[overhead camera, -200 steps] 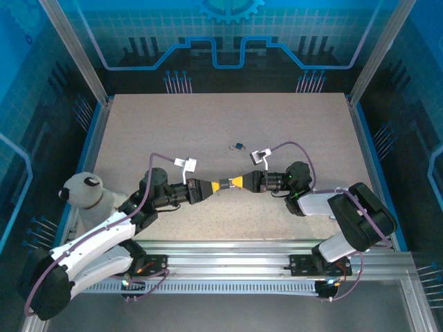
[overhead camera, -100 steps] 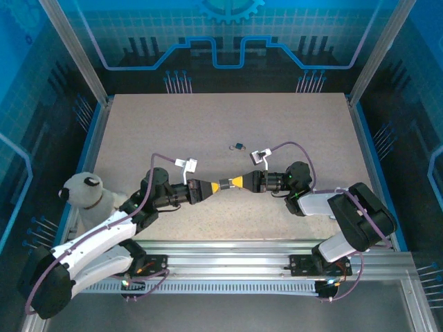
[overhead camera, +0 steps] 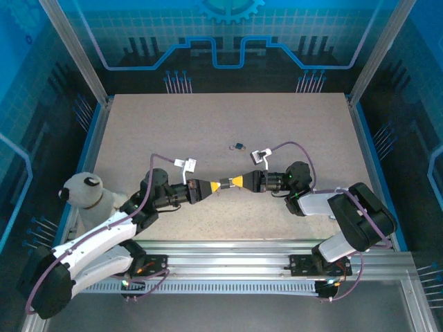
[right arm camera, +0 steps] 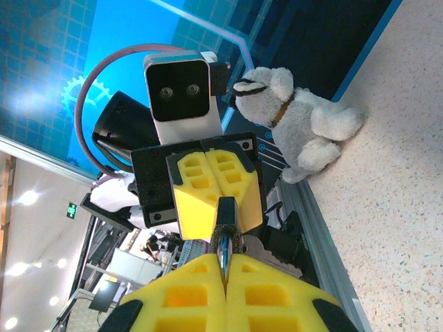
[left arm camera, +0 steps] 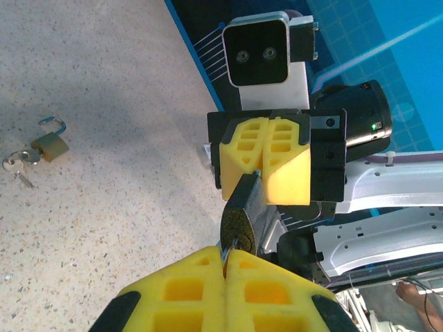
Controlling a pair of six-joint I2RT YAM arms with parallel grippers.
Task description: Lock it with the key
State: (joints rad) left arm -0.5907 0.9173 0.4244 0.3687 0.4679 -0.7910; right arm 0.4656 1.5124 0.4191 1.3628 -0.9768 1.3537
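Observation:
Both grippers meet tip to tip above the middle of the table. A small dark padlock hangs between them. In the left wrist view, my left gripper is shut on the silver key, whose tip sits at the keyhole in the padlock's round end face. My right gripper faces it, its yellow pads shut on the padlock's far end. From the right wrist view, my right gripper pinches the padlock and the left gripper closes on the key at its other end.
A second brass padlock with a silver shackle and a bunch of keys lies on the table behind the grippers. A plush dog sits by the left arm's base. Metal rails bound the table.
My left gripper's pads have closed together onto the key. Both arms and the padlock have stayed almost in place.

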